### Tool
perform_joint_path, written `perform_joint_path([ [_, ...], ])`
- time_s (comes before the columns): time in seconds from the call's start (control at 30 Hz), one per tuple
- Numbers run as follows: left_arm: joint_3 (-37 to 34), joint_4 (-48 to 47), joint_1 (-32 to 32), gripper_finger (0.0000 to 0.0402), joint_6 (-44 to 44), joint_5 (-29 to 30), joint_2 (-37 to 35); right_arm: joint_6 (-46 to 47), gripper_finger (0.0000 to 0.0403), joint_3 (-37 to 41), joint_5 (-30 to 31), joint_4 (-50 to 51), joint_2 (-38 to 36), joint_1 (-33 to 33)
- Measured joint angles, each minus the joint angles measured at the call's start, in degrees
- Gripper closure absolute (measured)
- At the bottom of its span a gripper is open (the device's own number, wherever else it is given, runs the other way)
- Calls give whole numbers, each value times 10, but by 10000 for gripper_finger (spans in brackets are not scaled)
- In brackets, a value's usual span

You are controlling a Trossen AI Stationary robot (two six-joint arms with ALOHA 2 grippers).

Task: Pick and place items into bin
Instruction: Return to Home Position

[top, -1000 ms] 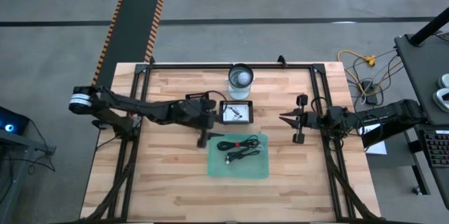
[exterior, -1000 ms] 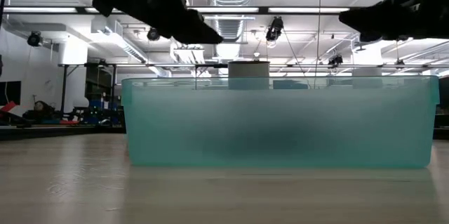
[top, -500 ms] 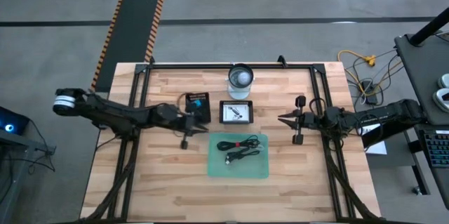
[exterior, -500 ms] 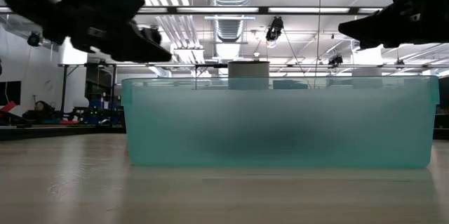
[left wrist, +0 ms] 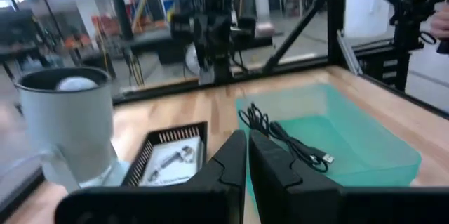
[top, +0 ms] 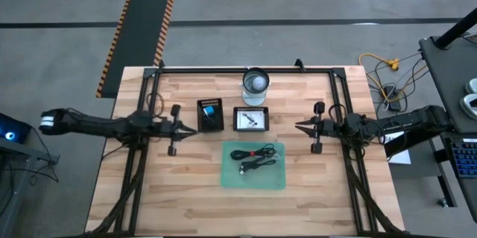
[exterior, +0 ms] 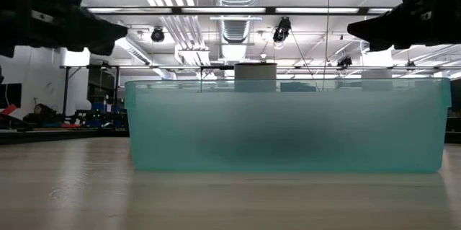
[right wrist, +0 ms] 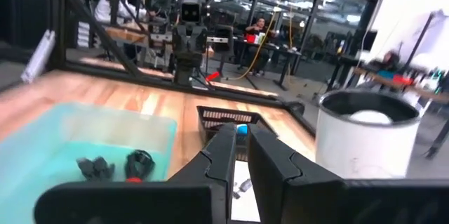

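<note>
The teal bin (top: pixel 253 166) stands at the table's middle, with thin black coiled cables (top: pixel 253 156) lying on its floor; the left wrist view shows these cables (left wrist: pixel 284 134) too. My left gripper (top: pixel 194 128) hangs shut and empty above the table, left of the bin and of a black tray (top: pixel 210 115). My right gripper (top: pixel 299 126) hangs shut and empty to the right of the bin. A second tray (top: pixel 251 119) holding a white card and small pieces sits just beyond the bin.
A grey cup (top: pixel 255 86) stands at the far middle of the table, behind the trays. The black tray holds a small blue piece (right wrist: pixel 241 129). Black frame rails (top: pixel 141 156) run along the table's left, right and far sides. Bare wood lies near the front edge.
My left gripper has drawn back from the bin's far left corner toward the table's left edge, staying above the table. The bin, the cables and my right gripper have kept still.
</note>
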State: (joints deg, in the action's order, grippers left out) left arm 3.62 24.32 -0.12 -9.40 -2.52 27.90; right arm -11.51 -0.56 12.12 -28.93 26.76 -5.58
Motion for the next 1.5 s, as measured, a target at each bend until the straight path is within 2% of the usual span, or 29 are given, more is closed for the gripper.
perform_joint_path([
  [0.17,-31,-47,0,401,0,1,-75,64,376,0,0,0,0,0],
  [0.33,-31,-102,0,402,16,4,-143,69,376,0,-23,35,-5,-2],
  [0.63,-31,-229,-1,402,47,1,-269,110,376,0,-21,134,-87,-2],
  [0.9,-29,-235,-1,401,58,-13,-252,107,376,0,-16,265,-209,-1],
  [1.0,-28,-235,-1,401,52,-19,-264,103,376,0,-19,269,-242,-1],
  [1.13,-29,-236,-1,401,60,-21,-262,96,376,0,-35,272,-245,-1],
  [1.5,-28,-235,-3,401,60,-39,-259,97,376,0,-32,270,-241,-1],
])
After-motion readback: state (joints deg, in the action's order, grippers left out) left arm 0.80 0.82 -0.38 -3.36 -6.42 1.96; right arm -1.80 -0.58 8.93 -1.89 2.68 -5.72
